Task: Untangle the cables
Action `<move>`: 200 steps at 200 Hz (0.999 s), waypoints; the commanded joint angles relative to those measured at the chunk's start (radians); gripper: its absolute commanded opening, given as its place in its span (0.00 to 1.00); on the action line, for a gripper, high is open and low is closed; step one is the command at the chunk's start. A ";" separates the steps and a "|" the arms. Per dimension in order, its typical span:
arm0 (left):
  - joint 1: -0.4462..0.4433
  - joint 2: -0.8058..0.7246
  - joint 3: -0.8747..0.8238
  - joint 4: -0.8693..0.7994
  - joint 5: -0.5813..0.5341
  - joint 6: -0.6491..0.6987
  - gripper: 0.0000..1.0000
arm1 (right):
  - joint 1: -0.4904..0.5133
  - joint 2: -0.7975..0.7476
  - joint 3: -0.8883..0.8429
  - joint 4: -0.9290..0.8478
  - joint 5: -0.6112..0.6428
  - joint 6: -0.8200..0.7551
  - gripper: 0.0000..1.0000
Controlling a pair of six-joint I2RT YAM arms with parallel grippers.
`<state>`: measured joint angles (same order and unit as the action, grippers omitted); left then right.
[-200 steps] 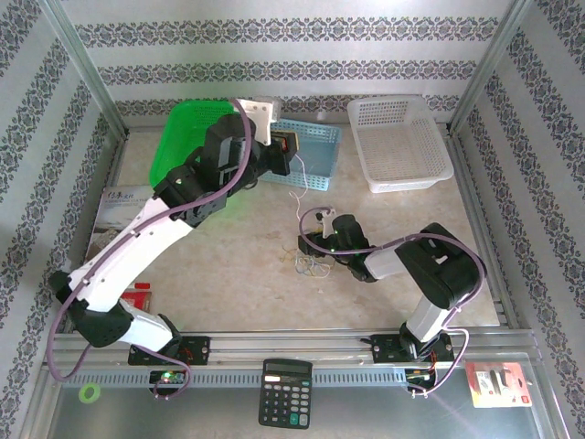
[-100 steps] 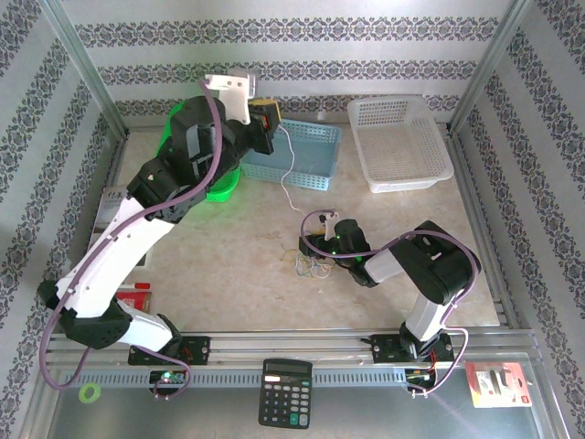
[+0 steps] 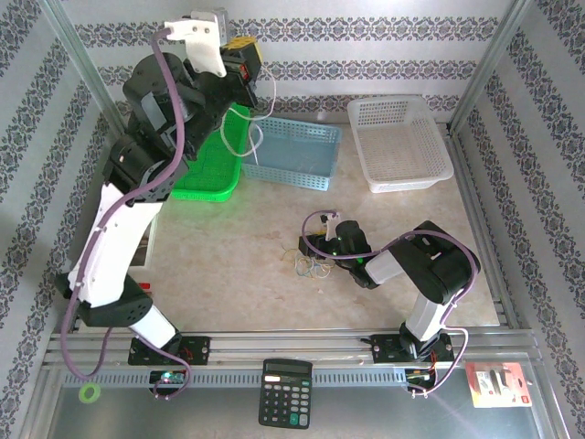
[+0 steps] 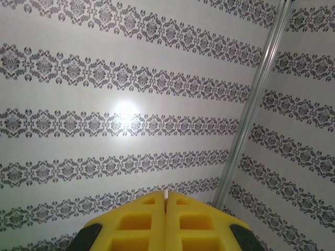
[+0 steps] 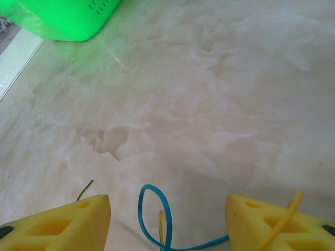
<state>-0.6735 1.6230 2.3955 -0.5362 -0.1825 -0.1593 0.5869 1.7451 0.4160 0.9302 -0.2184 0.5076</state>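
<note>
My left gripper [image 3: 245,57] is raised high at the back left, shut on a whitish cable [image 3: 253,137] that dangles in a loop over the baskets. In the left wrist view the yellow fingers [image 4: 136,225] are pressed together with the cable's white tip [image 4: 165,194] poking out between them. The remaining cables [image 3: 309,266], green, blue and yellow-orange, lie in a small tangle on the table's middle. My right gripper [image 3: 313,247] sits low right behind them, open. Between its fingers [image 5: 78,222] lies a blue loop [image 5: 166,214], with a yellow wire [image 5: 285,219] across the right finger and a green end [image 5: 86,189] by the left.
A green basket [image 3: 206,169] stands at the back left, a blue basket [image 3: 302,151] beside it and a white basket [image 3: 398,142] at the back right. A calculator [image 3: 284,393] lies on the front rail. The green basket's corner [image 5: 68,18] shows ahead of the right gripper.
The left arm has swung up and back to the left, lifting the whitish cable off the table and away from the tangle. The right gripper has stayed put.
</note>
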 commanded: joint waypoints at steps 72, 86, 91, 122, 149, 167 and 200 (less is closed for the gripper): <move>0.040 0.083 -0.036 -0.041 -0.052 0.091 0.00 | -0.022 -0.211 0.037 -0.131 -0.111 0.059 0.61; 0.048 0.106 -0.040 -0.031 -0.060 0.101 0.00 | -0.033 -0.255 0.044 -0.169 -0.108 0.059 0.62; 0.051 0.115 -0.038 -0.028 -0.060 0.102 0.00 | -0.037 -0.270 0.047 -0.180 -0.106 0.059 0.62; 0.080 0.185 -0.020 -0.005 -0.057 0.108 0.00 | -0.069 -0.373 0.056 -0.299 -0.084 0.051 0.62; 0.115 0.267 0.035 -0.002 -0.044 0.096 0.00 | -0.103 -0.475 0.042 -0.410 -0.059 0.051 0.62; 0.136 0.318 0.059 0.019 -0.032 0.085 0.00 | -0.126 -0.549 0.025 -0.481 -0.049 0.046 0.62; 0.167 0.422 0.103 0.081 -0.017 0.075 0.00 | -0.173 -0.688 -0.013 -0.602 -0.029 0.051 0.62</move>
<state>-0.5312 2.0041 2.4458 -0.5518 -0.2131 -0.0792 0.4412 1.1431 0.4381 0.4568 -0.2775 0.5545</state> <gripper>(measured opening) 0.042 0.621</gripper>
